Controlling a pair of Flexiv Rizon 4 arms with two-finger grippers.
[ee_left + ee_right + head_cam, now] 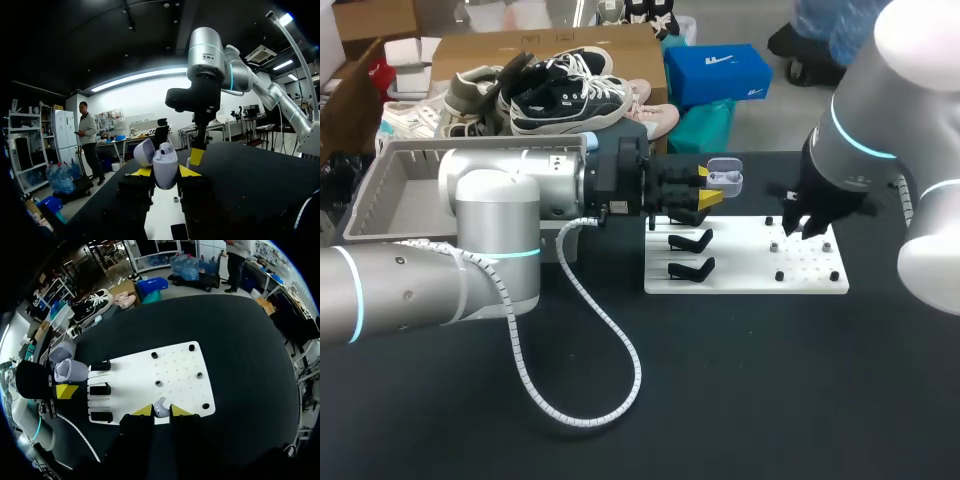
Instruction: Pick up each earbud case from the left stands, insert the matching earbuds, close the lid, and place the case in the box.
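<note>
My left gripper (708, 197) is shut on a white earbud case (725, 179) and holds it upright with the lid open, above the far left of the white board (740, 280). In the left wrist view the case (165, 169) sits between the yellow tips of the left gripper (165, 173), its lid (144, 151) tipped back. My right gripper (798, 226) hovers over the right part of the board. The right wrist view shows a small white earbud (160, 406) pinched in the right gripper (161, 411), with the held case (70, 371) off to the side.
Three empty black stands (691, 241) (691, 268) stand on the board's left part, and small black pegs (779, 275) dot its right part. A grey box (395, 195) sits at the table's far left. A white cable (610, 340) loops across the black tabletop.
</note>
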